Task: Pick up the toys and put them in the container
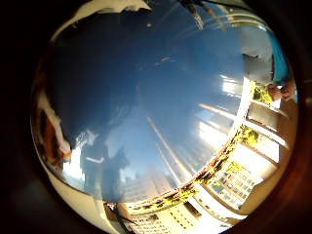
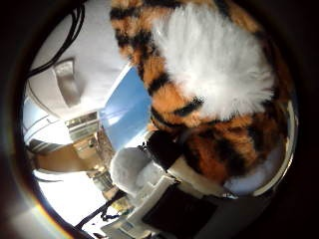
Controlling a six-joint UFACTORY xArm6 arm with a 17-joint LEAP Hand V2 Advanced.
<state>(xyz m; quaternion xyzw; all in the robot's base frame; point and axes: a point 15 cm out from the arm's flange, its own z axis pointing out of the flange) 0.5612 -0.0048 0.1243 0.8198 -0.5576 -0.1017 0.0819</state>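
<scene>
The thumb side palm view was dominated by a plush tiger toy [image 2: 214, 94], which filled the upper right and centre of the frame and therefore lay close to the palm. Its pile was long and soft: orange fur crossed by black stripes, with a large patch of white fluff at the upper right. White and black parts of the robot hand [image 2: 169, 199] occupied the lower centre of that frame, directly against the toy's fur. One white finger [image 2: 192, 179] lay along the underside of the orange fur, touching it. Whether the fingers were curled round the toy could not be determined.

The little finger side palm view showed a smooth, glossy blue surface [image 1: 161, 92] covering most of the frame, with bright streaks of reflected light across it. A band of green foliage [image 1: 214, 165] ran along its lower right edge, with pale, hard-edged structures beyond. The same blue surface appeared at the centre left of the thumb side view.
</scene>
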